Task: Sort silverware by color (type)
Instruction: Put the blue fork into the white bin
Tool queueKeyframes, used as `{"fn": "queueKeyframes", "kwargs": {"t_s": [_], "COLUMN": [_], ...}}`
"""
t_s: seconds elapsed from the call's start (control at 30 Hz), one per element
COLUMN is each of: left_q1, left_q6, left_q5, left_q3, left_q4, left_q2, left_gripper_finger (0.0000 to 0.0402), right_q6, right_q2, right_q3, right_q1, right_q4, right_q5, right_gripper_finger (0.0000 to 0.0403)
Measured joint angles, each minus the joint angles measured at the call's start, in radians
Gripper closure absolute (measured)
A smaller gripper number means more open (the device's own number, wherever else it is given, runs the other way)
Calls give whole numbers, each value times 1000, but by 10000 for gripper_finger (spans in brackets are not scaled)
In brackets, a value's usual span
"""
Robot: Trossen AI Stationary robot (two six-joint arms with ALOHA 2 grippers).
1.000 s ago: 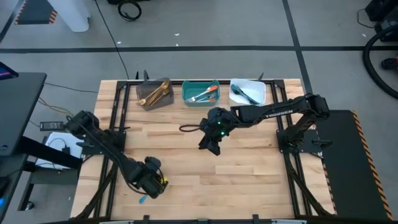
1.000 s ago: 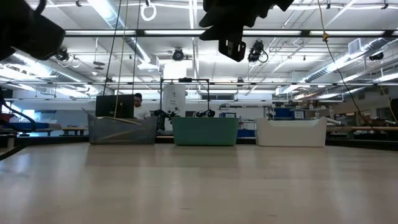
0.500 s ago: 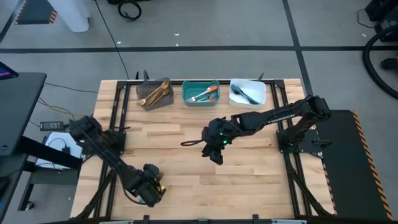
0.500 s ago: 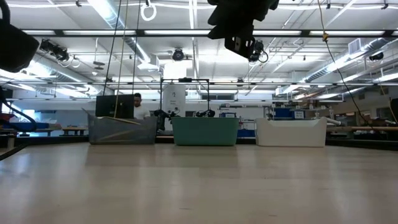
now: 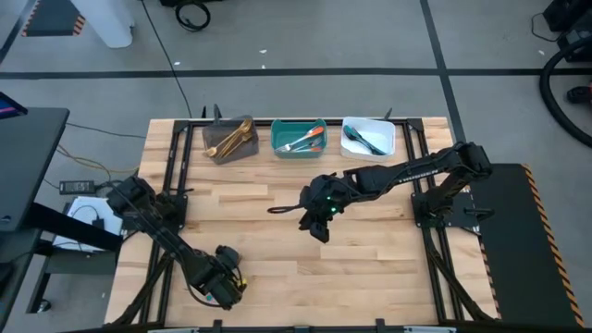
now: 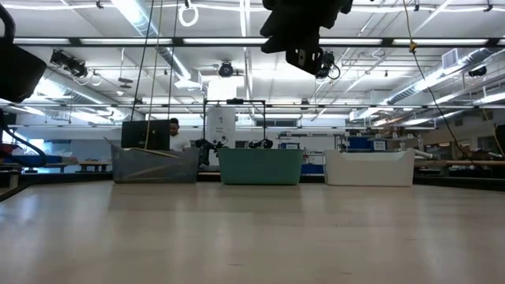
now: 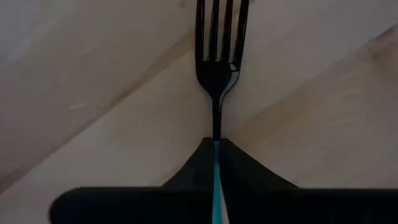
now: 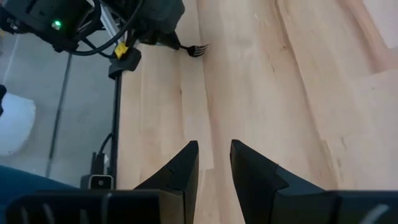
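The table [image 5: 370, 250] is nearly bare now, one long butcher-block top with three bins lined up along its far edge: the brown bin [image 5: 228, 139], the teal bin [image 5: 298, 136], the white bin [image 5: 368, 137]. Two dark arms are out over it. The right gripper [image 5: 317, 225] hangs mid-table, fingers parted a little and holding nothing, well above the wood. The left gripper [image 5: 220, 284] is down at the near left edge, and there's the action: its fingers are clenched on a teal-handled fork [image 7: 216, 68], handle pinched between the pads, black tines poking forward just over the wood.

So this reads as the pickup step, grip made, lift to come. Next, I'd say, that fork has to rise clear and travel the whole depth of the table to a bin. Which bin? Probably the white one, since the contents at the far edge match by teal handle there.

The count: three bins, two arms, one fork in hand, no other loose piece showing on the wood. Utensils already binned are too bunched to number.
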Motion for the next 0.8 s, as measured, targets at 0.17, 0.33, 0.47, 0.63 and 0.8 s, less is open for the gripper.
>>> {"fn": "queueKeyframes", "kwargs": {"t_s": [0.17,0.33,0.47,0.63,0.8], "left_q1": [0,7,40,131,274], "left_q6": [4,5,10,136,423], "left_q5": [-39,-197,-329,-550,-622], "left_q3": [-7,-4,-4,-4,-3], "left_q4": [9,18,20,92,256], "left_q2": [-41,-141,-228,-295,-309], "left_gripper_finger": [389,391,391,391,392], "right_q6": [60,127,160,143,78], "right_q2": [0,-10,-28,-32,-33], "right_q3": [0,0,0,0,0], "right_q1": [0,0,3,11,-10], "right_q4": [2,5,64,197,251], "right_q5": [-2,-17,-38,-34,57], "right_gripper_finger": [302,302,302,302,302]}}
